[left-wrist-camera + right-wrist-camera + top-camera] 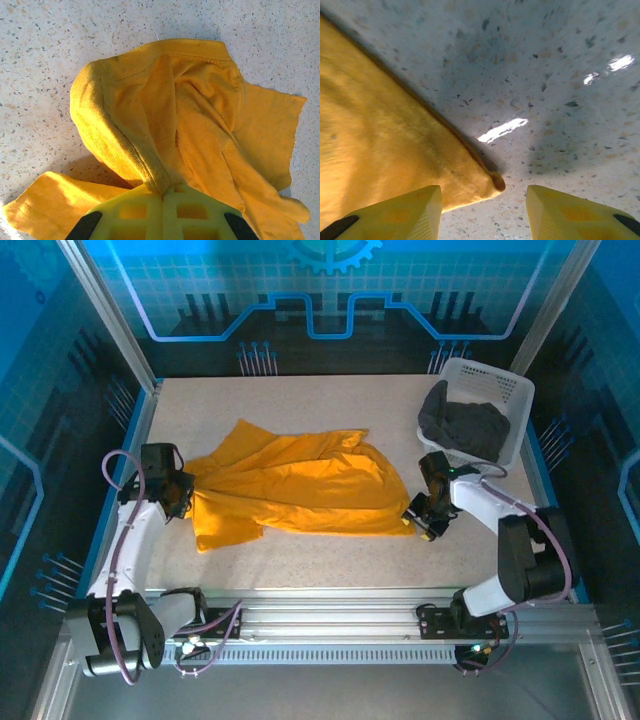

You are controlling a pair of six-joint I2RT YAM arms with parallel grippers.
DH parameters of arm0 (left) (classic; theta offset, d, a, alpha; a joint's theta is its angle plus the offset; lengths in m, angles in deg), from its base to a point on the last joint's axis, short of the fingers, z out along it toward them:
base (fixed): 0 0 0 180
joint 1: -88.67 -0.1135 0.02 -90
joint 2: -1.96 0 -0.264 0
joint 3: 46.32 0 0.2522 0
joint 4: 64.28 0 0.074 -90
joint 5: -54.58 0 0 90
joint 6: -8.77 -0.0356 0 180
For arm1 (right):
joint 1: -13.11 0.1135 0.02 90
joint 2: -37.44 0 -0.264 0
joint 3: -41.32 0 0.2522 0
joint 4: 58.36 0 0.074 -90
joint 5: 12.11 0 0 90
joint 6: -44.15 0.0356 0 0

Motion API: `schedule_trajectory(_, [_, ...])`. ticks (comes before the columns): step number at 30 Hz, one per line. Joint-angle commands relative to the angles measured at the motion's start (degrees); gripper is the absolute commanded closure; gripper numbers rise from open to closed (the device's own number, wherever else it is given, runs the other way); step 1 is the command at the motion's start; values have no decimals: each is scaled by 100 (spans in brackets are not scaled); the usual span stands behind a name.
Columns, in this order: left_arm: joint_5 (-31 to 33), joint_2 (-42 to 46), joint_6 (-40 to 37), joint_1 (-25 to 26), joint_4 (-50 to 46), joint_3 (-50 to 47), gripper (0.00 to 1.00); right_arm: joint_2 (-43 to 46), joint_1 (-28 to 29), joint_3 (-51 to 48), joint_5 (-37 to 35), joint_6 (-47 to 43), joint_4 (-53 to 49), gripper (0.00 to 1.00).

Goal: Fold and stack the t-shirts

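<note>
The left arm is reaching forward along the table's left side, its left gripper (178, 492) pinching a fold of the orange-yellow shirt (300, 485), while the right arm is bending inward, its right gripper (425, 518) hanging low with fingers (400, 210) spread apart.

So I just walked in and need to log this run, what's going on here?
Two robot arms are working on the orange-yellow t-shirt, which lies rumpled and unfolded on the table. The left arm's fingers are pinched shut on a bunch of cloth at its left edge. The right arm's fingers are open, with a corner of its right edge between them. The charcoal t-shirt sits bunched in the white lattice basket.
</note>
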Motion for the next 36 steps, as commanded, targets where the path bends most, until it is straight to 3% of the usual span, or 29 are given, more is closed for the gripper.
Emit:
schedule_trajectory(1, [-25, 16, 72, -40, 33, -69, 100, -319, 293, 232, 26, -69, -239, 52])
schedule_trajectory(4, [-53, 5, 85, -22, 69, -92, 100, -526, 504, 190, -61, 16, -277, 53])
schedule_trajectory(8, [-121, -1, 81, -5, 120, -123, 100, -771, 491, 267, -296, -142, 41, 70])
schedule_trajectory(13, [-157, 9, -7, 13, 96, -29, 100, -1012, 307, 1004, -498, -684, -26, 73])
schedule_trajectory(19, [-275, 53, -26, 13, 112, 10, 100, -937, 272, 1210, -367, -875, -83, 100])
schedule_trajectory(23, [-821, -151, -260, 73, 440, 362, 100, -350, 379, 1802, -554, -1044, -139, 100])
schedule_trajectory(29, [-1482, -676, -281, 80, 609, 1921, 100, -100, 262, 3966, -685, -1604, -189, 100])
schedule_trajectory(33, [-1385, -764, -218, 75, 464, 3147, 100, -21, 207, 5116, -749, -1824, 93, 100])
schedule_trajectory(36, [-1115, -475, -120, 75, 518, 3618, 100, 337, 203, 5317, -792, -1832, 517, 100])
